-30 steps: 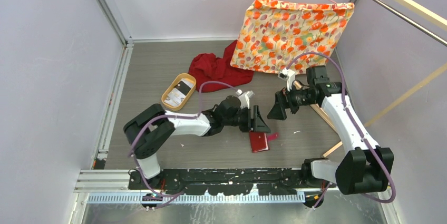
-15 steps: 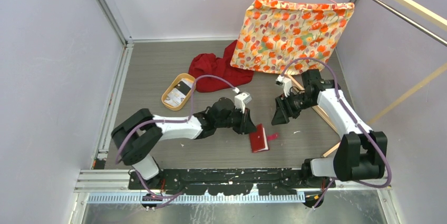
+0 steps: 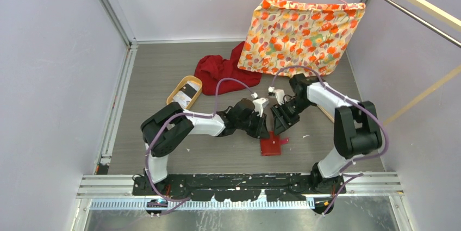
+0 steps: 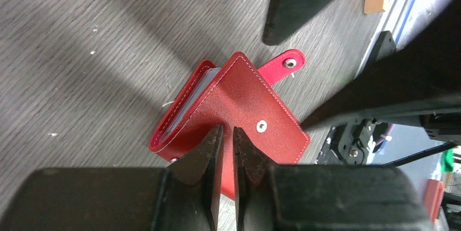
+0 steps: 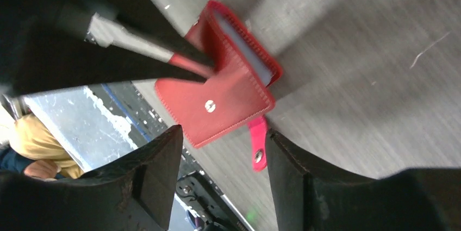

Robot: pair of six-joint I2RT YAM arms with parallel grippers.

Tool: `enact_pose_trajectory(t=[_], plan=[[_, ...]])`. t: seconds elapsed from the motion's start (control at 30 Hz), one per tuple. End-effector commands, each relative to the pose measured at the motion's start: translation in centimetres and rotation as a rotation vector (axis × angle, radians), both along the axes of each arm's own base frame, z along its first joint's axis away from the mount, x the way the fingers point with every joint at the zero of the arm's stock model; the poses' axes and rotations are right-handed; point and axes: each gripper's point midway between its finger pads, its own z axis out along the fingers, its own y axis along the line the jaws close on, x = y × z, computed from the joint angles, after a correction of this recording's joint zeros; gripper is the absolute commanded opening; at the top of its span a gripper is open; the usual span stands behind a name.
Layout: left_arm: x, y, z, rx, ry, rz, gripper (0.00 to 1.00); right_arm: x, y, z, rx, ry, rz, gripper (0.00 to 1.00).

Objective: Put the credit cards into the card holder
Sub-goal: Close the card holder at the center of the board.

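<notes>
Both arms crowd in over the card holder (image 4: 239, 100), which lies on the grey wood-grain table (image 3: 157, 62) near the front edge, between the two arm bases. The left gripper (image 4: 223, 132) is pinched down to a sliver, and from the right wrist camera a strip of red cover shows between its fingers, their tips pressing on top of the wallet. The cover is lifted a touch (pale inner pockets (image 5: 242, 46) peek out along the open side). The snap tab (image 4: 282, 65) hangs loose, unfastened, sticking out past the corner. The right gripper (image 5: 223, 133) hovers just beside it with its jaws well apart, holding nothing, the wallet framed between its fingers. The credit cards (image 3: 187, 91) sit well away to the left in the tan oval tray (image 3: 173, 100), just beside the red cloth (image 3: 220, 70).
</notes>
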Motion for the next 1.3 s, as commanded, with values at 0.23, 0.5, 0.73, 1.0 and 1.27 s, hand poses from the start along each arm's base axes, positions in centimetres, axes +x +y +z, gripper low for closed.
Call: enact_pose_trajectory(t=[0.23,0.5,0.73,1.0,1.27], plan=[[0.6,1.8,-2.1,-0.039,0.065,0.090,0.14,2.9,-0.9,-2.3,-0.108,0.052,-0.099,0.54],[1.1,2.2,-0.2,-0.118,0.038,0.103,0.16,2.4,1.3,-3.1,-0.060,0.180,-0.033,0.33],[0.4,3.8,3.8,-0.188,-0.016,0.109,0.22,1.9,2.9,-2.8,0.001,0.251,0.030,0.13],[0.2,8.3,5.9,-0.175,-0.157,0.193,0.30,3.6,6.1,-2.9,-0.042,0.130,0.169,0.06],[1.6,13.4,8.5,-0.212,-0.291,0.412,0.75,6.8,10.1,-2.2,-0.053,0.024,0.285,0.07]])
